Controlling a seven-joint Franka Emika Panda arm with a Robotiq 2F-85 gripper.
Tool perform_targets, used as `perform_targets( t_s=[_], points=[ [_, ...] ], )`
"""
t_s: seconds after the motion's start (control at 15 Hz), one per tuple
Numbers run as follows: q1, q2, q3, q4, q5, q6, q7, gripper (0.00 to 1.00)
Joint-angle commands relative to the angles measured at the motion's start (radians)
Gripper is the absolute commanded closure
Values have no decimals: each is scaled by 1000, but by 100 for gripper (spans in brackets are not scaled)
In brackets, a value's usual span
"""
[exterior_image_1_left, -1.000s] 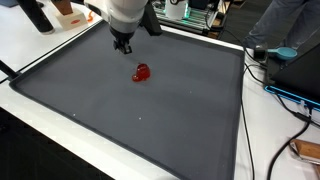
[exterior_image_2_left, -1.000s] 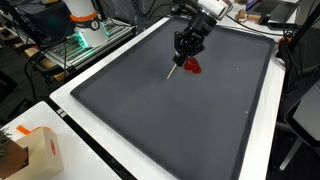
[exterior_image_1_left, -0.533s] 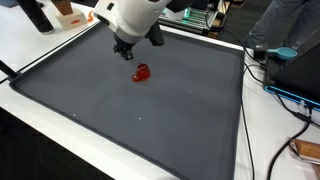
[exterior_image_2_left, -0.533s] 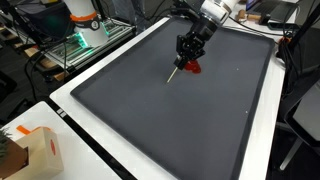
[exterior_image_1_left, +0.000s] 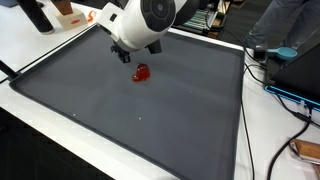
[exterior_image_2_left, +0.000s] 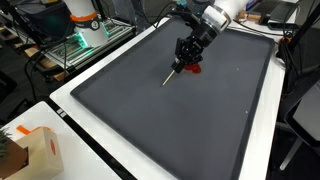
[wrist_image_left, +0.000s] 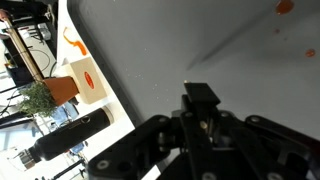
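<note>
- Gripper (exterior_image_2_left: 181, 66) first: my black two-finger tool hangs low over the middle-far part of the mat, its jaws pressed together on a thin pale stick (exterior_image_2_left: 171, 77).
- The stick slants away from my fingertips down toward the mat. I cannot tell whether its tip touches the surface.
- In the wrist view the stick is only a tiny pale tip at my fingertips (wrist_image_left: 202, 100).
- A small red lump (exterior_image_2_left: 193, 68) lies on the mat just beside my gripper, on the side away from the stick's tip. I cannot tell whether we touch.
- In an exterior view the red lump (exterior_image_1_left: 142, 72) sits just past my gripper (exterior_image_1_left: 125, 54), with the arm's white wrist above it.
- The wrist view catches the red lump (wrist_image_left: 286, 6) at its top edge.
- Everything rests on a wide dark grey mat (exterior_image_1_left: 160, 125) with a raised black rim, spread over a white table (exterior_image_2_left: 120, 150).
- A pale tan cardboard box (exterior_image_2_left: 38, 150) stands on the table, well apart from me.
</note>
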Motion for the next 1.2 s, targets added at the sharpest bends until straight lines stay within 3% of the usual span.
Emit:
perform_targets(
  t_s=[0.0,1.13],
  points=[
    [6,47,1,50,-33,-51,20,97],
    [17,63,14,103,-28,-82,-17,97]
  ],
)
